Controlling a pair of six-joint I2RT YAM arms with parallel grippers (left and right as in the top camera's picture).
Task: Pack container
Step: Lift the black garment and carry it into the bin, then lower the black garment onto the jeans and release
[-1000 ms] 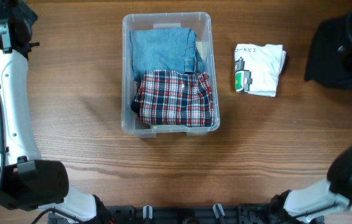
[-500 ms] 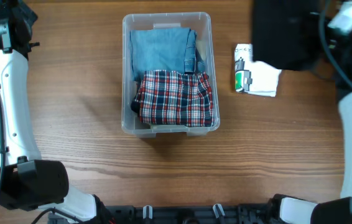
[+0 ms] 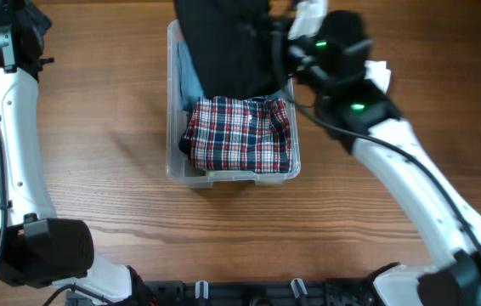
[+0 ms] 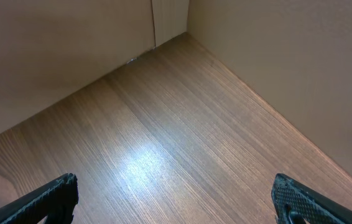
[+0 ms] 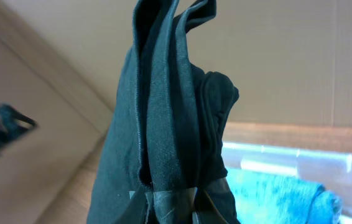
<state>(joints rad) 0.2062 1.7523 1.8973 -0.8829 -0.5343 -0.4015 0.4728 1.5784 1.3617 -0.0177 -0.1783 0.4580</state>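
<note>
The clear plastic container [image 3: 172, 163] stands at the table's middle. It holds a folded red plaid shirt [image 3: 240, 134] at the front and folded blue denim [image 3: 191, 81] behind, mostly hidden. My right gripper [image 3: 276, 44] is shut on a dark folded garment [image 3: 223, 47] and holds it above the container's back half. In the right wrist view the garment [image 5: 176, 118] hangs from the fingers [image 5: 179, 205], with the container's rim [image 5: 300, 158] and the denim [image 5: 275, 190] behind. My left gripper [image 4: 176, 202] is open and empty over bare wood at the far left.
A folded white garment [image 3: 380, 73] lies right of the container, mostly hidden by my right arm [image 3: 410, 178]. The left arm [image 3: 7, 127] runs along the table's left edge. Beige walls [image 4: 275, 56] close off the far corner in the left wrist view.
My right gripper has carried the dark garment leftward from the table's right side, over the white garment, to above the container. The left arm has not moved.
</note>
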